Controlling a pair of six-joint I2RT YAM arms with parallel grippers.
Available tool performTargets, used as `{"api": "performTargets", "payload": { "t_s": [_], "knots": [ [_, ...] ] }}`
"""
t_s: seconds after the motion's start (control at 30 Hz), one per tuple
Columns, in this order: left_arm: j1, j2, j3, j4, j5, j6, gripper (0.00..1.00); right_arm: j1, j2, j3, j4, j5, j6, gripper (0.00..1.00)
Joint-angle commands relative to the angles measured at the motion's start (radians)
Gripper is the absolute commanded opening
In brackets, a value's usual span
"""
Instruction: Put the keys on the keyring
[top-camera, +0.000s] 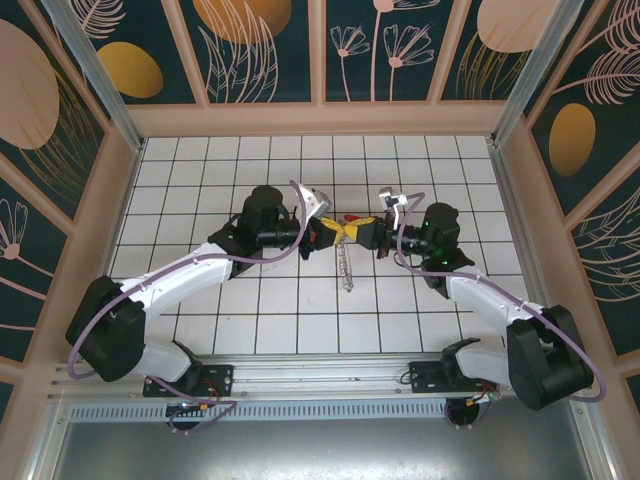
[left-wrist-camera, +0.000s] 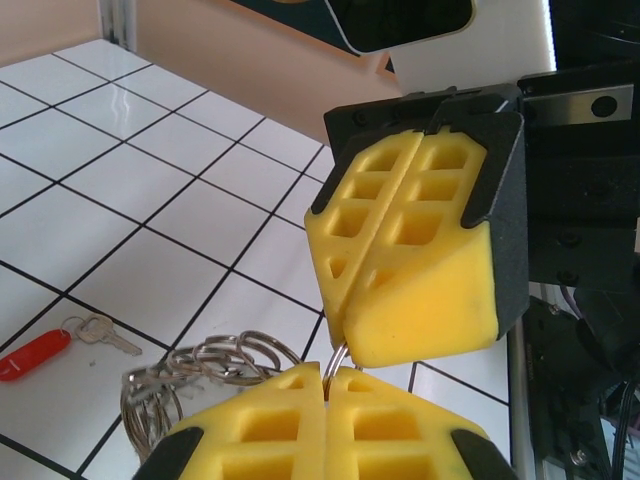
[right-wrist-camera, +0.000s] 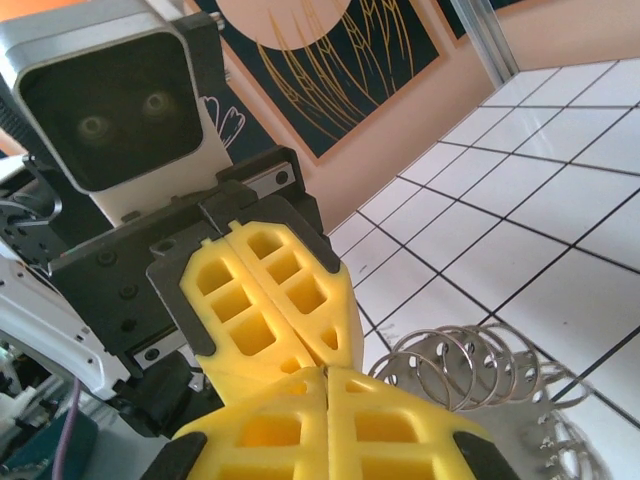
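My two grippers meet tip to tip over the middle of the table, left gripper (top-camera: 335, 233) and right gripper (top-camera: 358, 230). Both are shut on the same thin wire loop of the keyring (top-camera: 346, 266), whose bunch of small silver rings trails down toward the near side. In the left wrist view my own yellow fingers (left-wrist-camera: 325, 400) pinch the wire, and the right gripper's fingers (left-wrist-camera: 410, 250) clamp it from above; the keyring's rings (left-wrist-camera: 215, 362) hang to the left. The red-tagged key (left-wrist-camera: 35, 355) lies loose on the tiles. In the right wrist view the keyring's rings (right-wrist-camera: 470, 365) sit beside my shut right gripper (right-wrist-camera: 328, 385).
White tiled table (top-camera: 200, 180) with a peach wall (top-camera: 320, 118) at the back and metal posts at the sides. The red tag (top-camera: 349, 217) lies just behind the grippers. A silver key (left-wrist-camera: 100, 333) is attached to the red tag.
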Motion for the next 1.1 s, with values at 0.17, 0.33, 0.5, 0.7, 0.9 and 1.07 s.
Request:
{"api": "performTargets", "payload": {
  "t_s": [0.17, 0.33, 0.5, 0.7, 0.9, 1.07],
  "knots": [
    [0.002, 0.001, 0.036, 0.095, 0.012, -0.016, 0.0, 0.0, 0.0, -0.002, 0.027, -0.042, -0.002, 0.0],
    [0.003, -0.009, 0.036, 0.103, 0.014, -0.018, 0.0, 0.002, -0.002, 0.011, -0.018, -0.042, -0.03, 0.14],
    [0.006, -0.016, 0.035, 0.101, 0.014, -0.019, 0.0, 0.002, 0.0, 0.0, -0.02, -0.036, -0.031, 0.22],
    [0.009, -0.021, 0.035, 0.1, 0.011, -0.019, 0.0, 0.001, -0.007, -0.015, -0.015, -0.028, -0.028, 0.24],
    [0.01, -0.021, 0.036, 0.1, 0.011, -0.021, 0.0, 0.002, -0.009, -0.028, 0.01, -0.032, -0.013, 0.0],
    [0.011, -0.019, 0.036, 0.108, 0.0, -0.031, 0.0, 0.001, -0.014, -0.023, 0.037, -0.022, 0.003, 0.0]
  ]
}}
